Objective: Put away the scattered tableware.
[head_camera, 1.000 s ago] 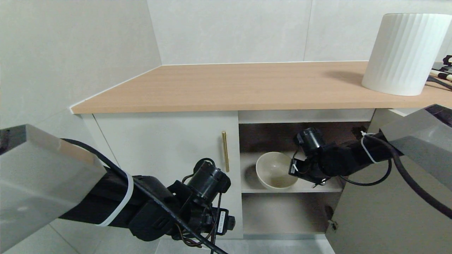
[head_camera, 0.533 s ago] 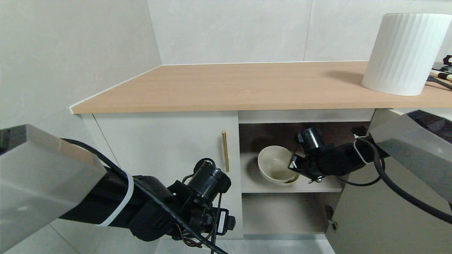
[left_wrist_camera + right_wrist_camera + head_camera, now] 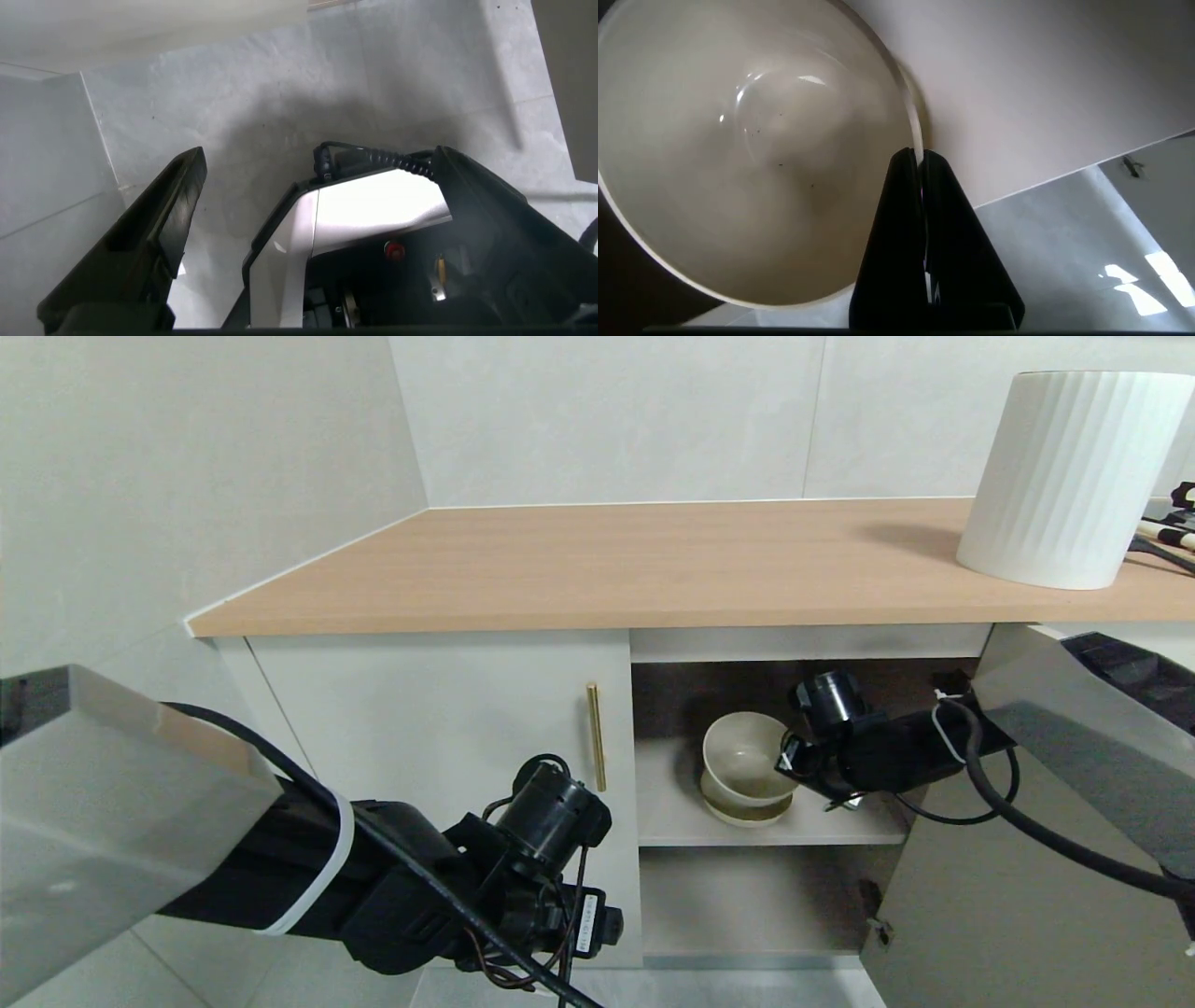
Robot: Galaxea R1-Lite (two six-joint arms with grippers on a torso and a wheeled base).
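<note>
A cream bowl [image 3: 745, 758] hangs tilted inside the open cabinet, just above the upper shelf [image 3: 667, 803]. My right gripper [image 3: 790, 767] is shut on its rim; in the right wrist view the dark fingers [image 3: 910, 201] pinch the rim of the bowl [image 3: 747, 149]. Under the bowl a second cream dish [image 3: 744, 811] rests on the shelf. Whether the two touch is unclear. My left gripper [image 3: 327, 243] hangs low in front of the closed left door, open, with floor and part of my base seen between its fingers.
A tall white ribbed cylinder [image 3: 1064, 476] stands on the wooden countertop [image 3: 607, 560], with utensils [image 3: 1167, 532] at the far right edge. The left door has a gold handle [image 3: 596, 735]. The right door [image 3: 1008, 905] is swung open. A lower shelf [image 3: 747, 896] sits beneath.
My right gripper has carried the bowl up and to the right, deeper into the cabinet, uncovering the dish beneath it. The left arm has not moved.
</note>
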